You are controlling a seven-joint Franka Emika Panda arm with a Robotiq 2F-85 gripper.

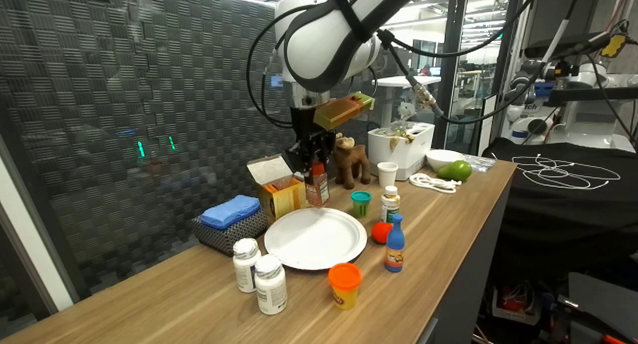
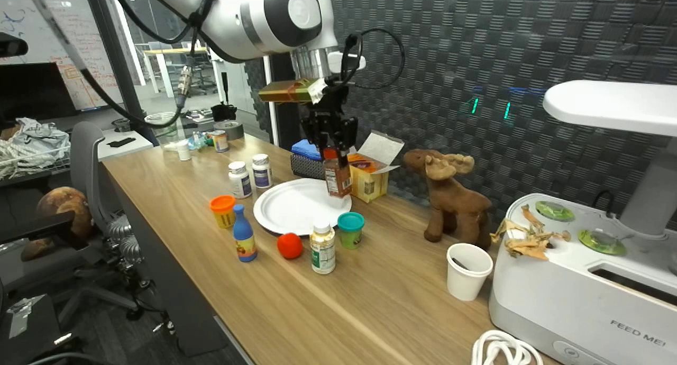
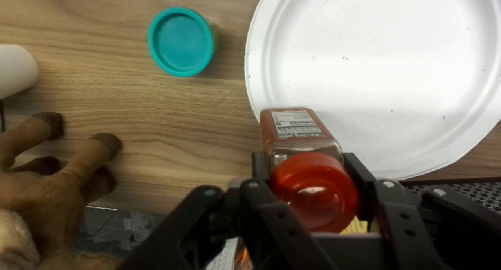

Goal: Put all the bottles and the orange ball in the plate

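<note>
Black end effector point(image 3: 308, 170), jaws partway apart, clamps a red-capped squarish reddish bottle point(image 2: 337, 182)! Just right in an exterior view, partly hidden: a yellow cardboard carton point(image 2: 372, 185).

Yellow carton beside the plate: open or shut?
Open: in both exterior views, the yellow carton has its flap raised, with orange contents showing inside.
</note>
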